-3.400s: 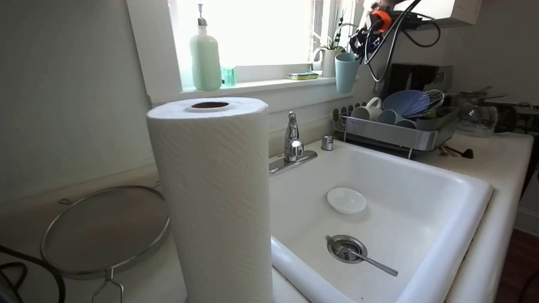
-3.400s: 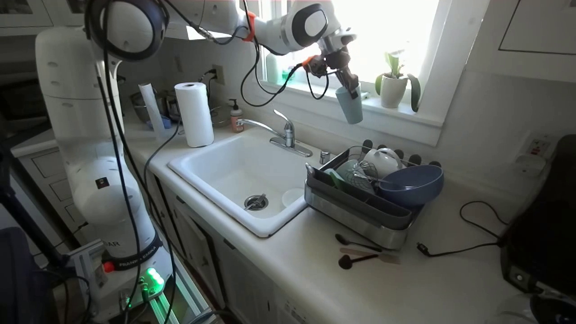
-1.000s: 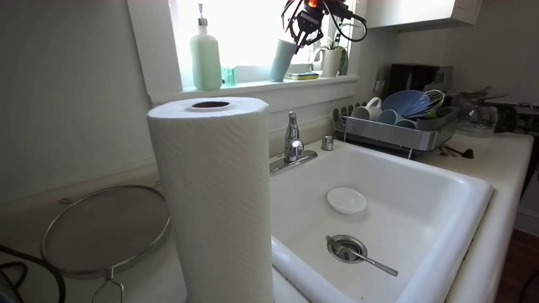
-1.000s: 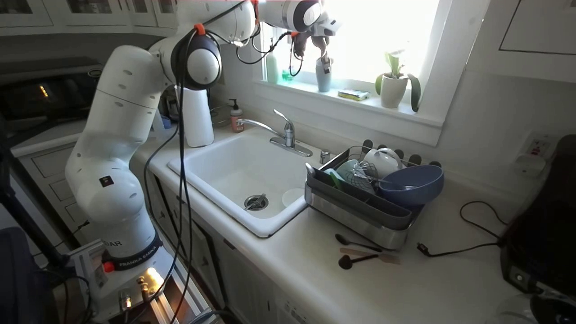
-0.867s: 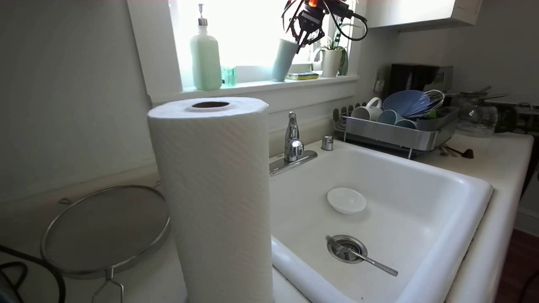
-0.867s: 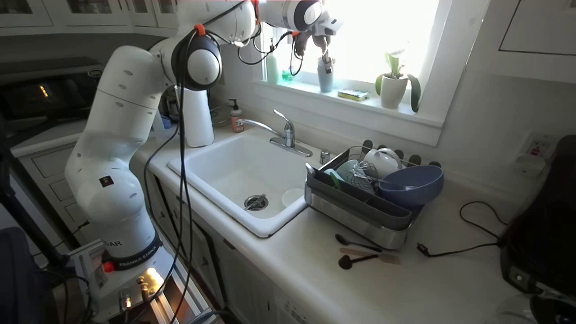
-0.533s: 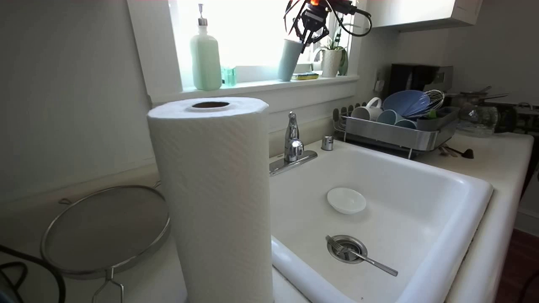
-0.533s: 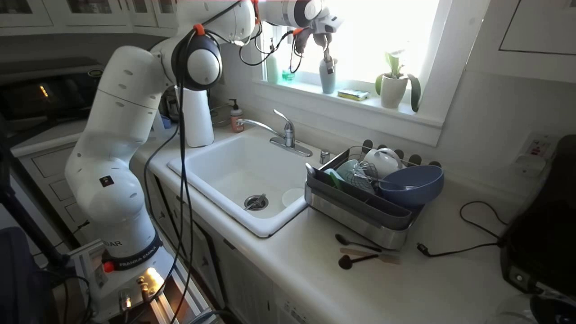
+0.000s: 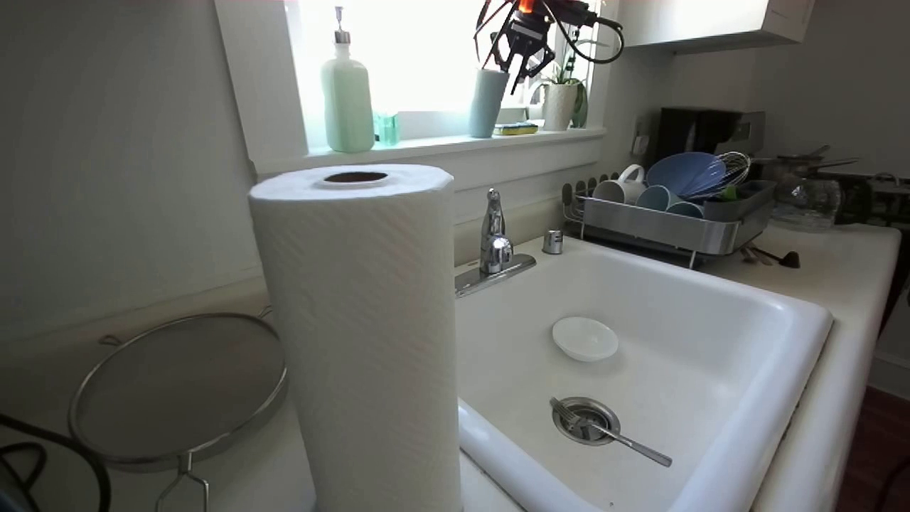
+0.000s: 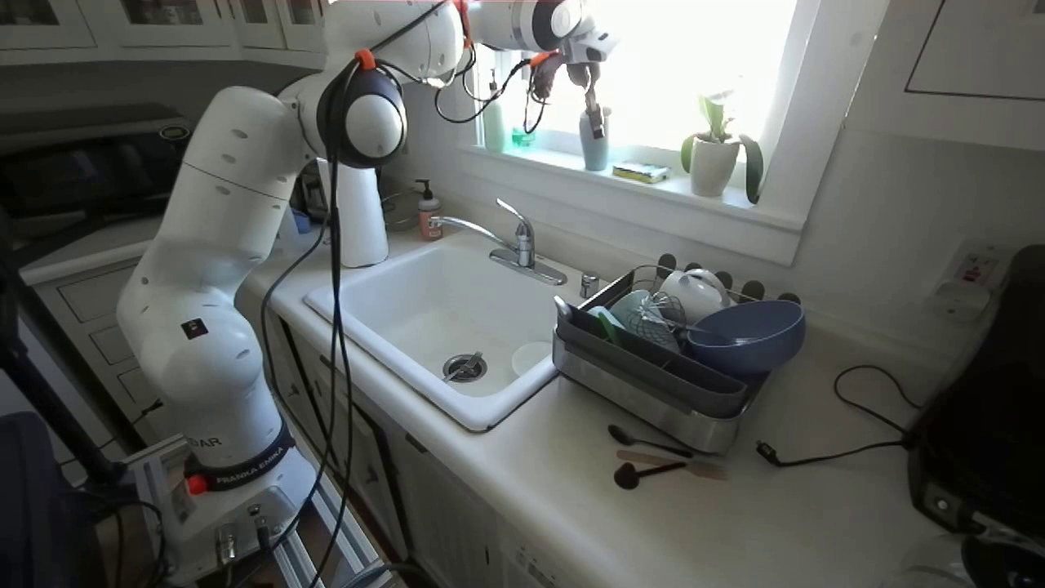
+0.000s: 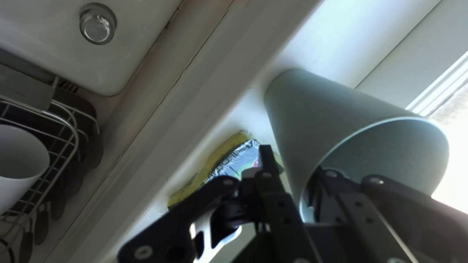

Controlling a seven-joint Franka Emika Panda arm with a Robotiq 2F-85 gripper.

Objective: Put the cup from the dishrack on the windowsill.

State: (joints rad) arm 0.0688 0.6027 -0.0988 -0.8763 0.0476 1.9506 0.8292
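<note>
Windowsill (image 9: pixel 426 145) bears cup (image 9: pixel 487 107); arm base (image 10: pixel 241 498) reads "FRANKA EMIKA".

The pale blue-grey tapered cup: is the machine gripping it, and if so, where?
Nothing is held: the open black two-fingered tool straddles the wall of the cup, one finger inside, the other outside with a visible gap.

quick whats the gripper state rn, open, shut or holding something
Gripper: open, straddling the rim of the cup, one side inside and one outside, not clamped on it.
</note>
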